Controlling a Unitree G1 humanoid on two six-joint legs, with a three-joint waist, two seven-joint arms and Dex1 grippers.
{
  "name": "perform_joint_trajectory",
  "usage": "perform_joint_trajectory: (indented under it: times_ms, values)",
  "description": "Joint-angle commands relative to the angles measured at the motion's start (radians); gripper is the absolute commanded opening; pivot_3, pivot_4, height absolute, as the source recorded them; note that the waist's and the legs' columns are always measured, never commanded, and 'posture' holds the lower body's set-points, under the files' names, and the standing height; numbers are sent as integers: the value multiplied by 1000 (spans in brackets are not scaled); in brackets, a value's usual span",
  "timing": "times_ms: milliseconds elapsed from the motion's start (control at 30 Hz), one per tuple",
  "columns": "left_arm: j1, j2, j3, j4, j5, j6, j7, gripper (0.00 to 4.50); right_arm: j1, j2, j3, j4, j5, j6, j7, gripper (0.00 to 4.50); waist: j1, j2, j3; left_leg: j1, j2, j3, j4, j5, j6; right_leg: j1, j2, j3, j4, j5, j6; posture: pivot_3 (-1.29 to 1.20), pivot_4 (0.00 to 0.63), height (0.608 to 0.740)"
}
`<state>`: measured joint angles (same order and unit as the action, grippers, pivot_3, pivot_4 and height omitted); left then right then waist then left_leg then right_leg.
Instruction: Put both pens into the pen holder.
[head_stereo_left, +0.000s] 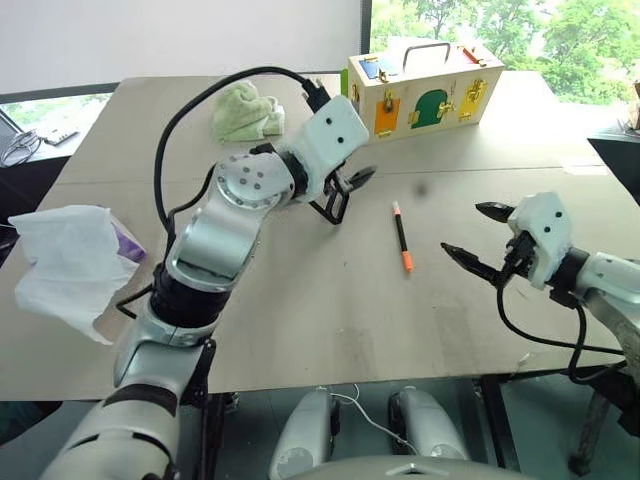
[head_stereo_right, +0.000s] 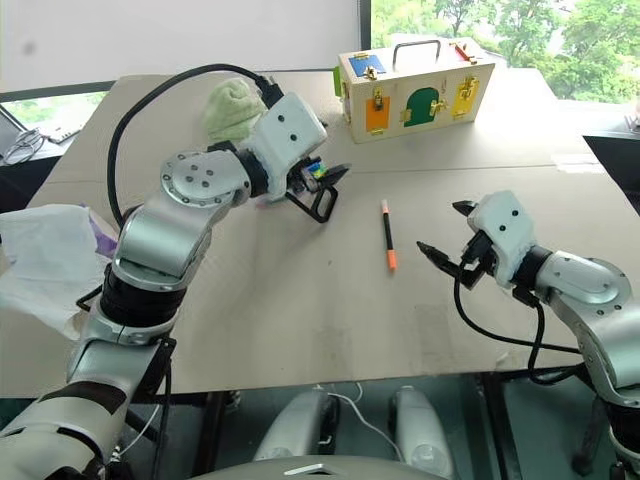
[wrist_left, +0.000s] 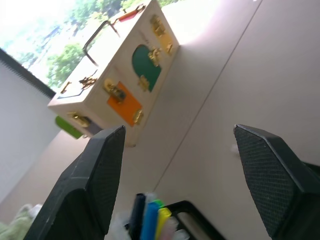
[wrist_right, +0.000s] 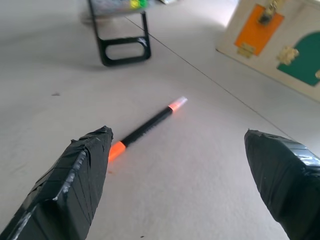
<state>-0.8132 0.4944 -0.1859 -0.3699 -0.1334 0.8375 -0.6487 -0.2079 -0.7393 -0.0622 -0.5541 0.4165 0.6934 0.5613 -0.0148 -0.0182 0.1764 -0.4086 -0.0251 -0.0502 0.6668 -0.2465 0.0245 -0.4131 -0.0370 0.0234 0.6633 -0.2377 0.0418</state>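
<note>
Left gripper, jaws part open and empty, just above the pen holder, where a blue-ended pen stands among markers. Right gripper, jaws wide and empty, near the orange-capped pen lying flat on the surface

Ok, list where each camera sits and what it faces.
Left eye view: head, looking down the table; both arms, open right gripper, orange-capped pen.
Right eye view: same scene, beside it.
Left wrist view: between open left gripper fingers, over the pen holder, toward the wooden box.
Right wrist view: toward the pen.
Shared: pen, box.
</note>
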Motion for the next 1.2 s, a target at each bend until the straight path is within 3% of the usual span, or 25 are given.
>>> perform_joint_trajectory:
  times_ms: [33, 200, 333, 433, 467, 567, 633, 767, 967, 1200]
  values:
    - [62, -11, 159, -108, -167, 89, -50, 3668, -41, 27, 70, 23, -50, 51, -47, 4500, 0, 0, 0, 0, 0, 0, 1, 0, 0, 0, 0, 0, 0, 0, 0, 0, 150, 740]
    - [271, 70, 298, -213, -334, 158, -125, 3668, -121, 143, 150, 70, -62, 150, -112, 4500, -3, 1, 0, 0, 1, 0, 1, 0, 0, 0, 0, 0, 1, 0, 0, 0, 150, 740]
    - [329, 84, 308, -249, -384, 223, -71, 3668, -139, 177, 171, 74, -74, 187, -127, 4500, 11, 1, 0, -2, -1, -5, 3, 0, 0, 0, 0, -2, 1, 0, 0, 0, 150, 740]
    - [298, 2, 260, -254, -386, 307, 48, 3668, -118, 166, 149, 44, -53, 159, -87, 4500, 30, 0, 0, -4, -4, -9, 4, 0, 0, 1, -1, -4, 0, 0, 0, 0, 150, 740]
    - [235, -79, 278, -231, -384, 447, 121, 3668, -96, 141, 128, 19, -40, 140, -55, 4500, 32, 0, 0, -5, -5, -9, 4, 0, 0, 1, -2, -5, 0, 1, 1, 0, 150, 740]
    - [19, -171, 222, -78, -418, 717, 144, 3668, 3, 54, 14, -48, 4, 88, 39, 4500, 54, -2, 1, -7, -6, -13, 7, -1, 3, 2, -1, -10, -1, 1, 2, 0, 150, 740]
    - [-77, -207, 195, 56, -422, 767, 153, 3668, 61, 21, -67, -77, 42, 64, 85, 4500, 52, -1, 0, -7, -7, -13, 7, -2, 4, 3, -1, -12, 0, 1, 3, 0, 150, 740]
    - [-217, -337, 146, 336, -292, 757, 294, 3668, 177, -29, -188, -135, 77, 35, 135, 4500, 23, 0, 0, -4, -6, -10, 6, -2, 4, 3, 1, -9, 0, 2, 3, 0, 150, 740]
    - [-390, -590, 195, 802, -108, 575, 560, 3668, 272, -14, -254, -208, 66, 27, 76, 4500, 15, 0, 0, -4, -5, -9, 5, -2, 4, 2, 0, -7, 0, 2, 3, 0, 150, 740]
    - [-590, -723, 288, 1329, -44, 268, 762, 3668, 369, 0, -323, -262, 71, 7, 61, 4500, 22, 0, 0, -5, -5, -8, 5, -2, 4, 1, -1, -7, 0, 2, 3, 0, 150, 740]
